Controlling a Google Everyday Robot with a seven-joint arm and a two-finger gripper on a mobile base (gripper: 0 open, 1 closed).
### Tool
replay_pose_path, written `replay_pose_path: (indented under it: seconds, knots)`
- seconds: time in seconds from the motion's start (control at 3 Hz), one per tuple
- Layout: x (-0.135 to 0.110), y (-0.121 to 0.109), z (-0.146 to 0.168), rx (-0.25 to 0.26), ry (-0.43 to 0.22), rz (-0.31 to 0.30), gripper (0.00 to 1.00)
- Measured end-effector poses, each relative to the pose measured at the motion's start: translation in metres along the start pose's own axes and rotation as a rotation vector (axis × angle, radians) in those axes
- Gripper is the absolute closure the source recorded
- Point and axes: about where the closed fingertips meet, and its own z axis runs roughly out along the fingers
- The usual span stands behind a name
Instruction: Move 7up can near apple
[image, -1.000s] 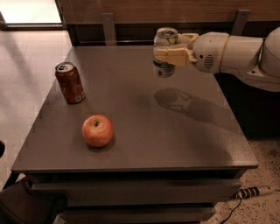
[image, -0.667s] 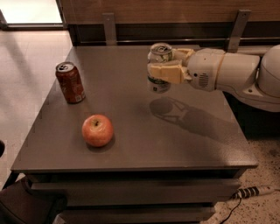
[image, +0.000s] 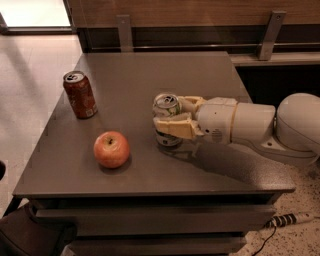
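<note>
Single camera view is looking down obliquely from above the near edge of the table (image: 150, 75), facing the wood-panelled back wall (image: 175, 15). Mid range: the whole tabletop is fitting in frame. The gripper (image: 167, 119) is sitting near frame centre, clasping the 7up can (image: 166, 106).

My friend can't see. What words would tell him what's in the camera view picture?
A white robot arm's gripper is closed around the 7up can, upright at the middle of a grey table, a little to the right of the apple. A red-brown soda can stands farther back on the left.
</note>
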Motion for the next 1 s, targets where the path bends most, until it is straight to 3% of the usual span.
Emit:
replay_pose_path:
  seconds: [0.33, 1.0]
  knots:
    - [0.0070, 0.0071, 0.0029, -0.016, 0.004, -0.005, 0.89]
    - [0.0036, 0.0095, 0.0058, -0.022, 0.004, -0.009, 0.41]
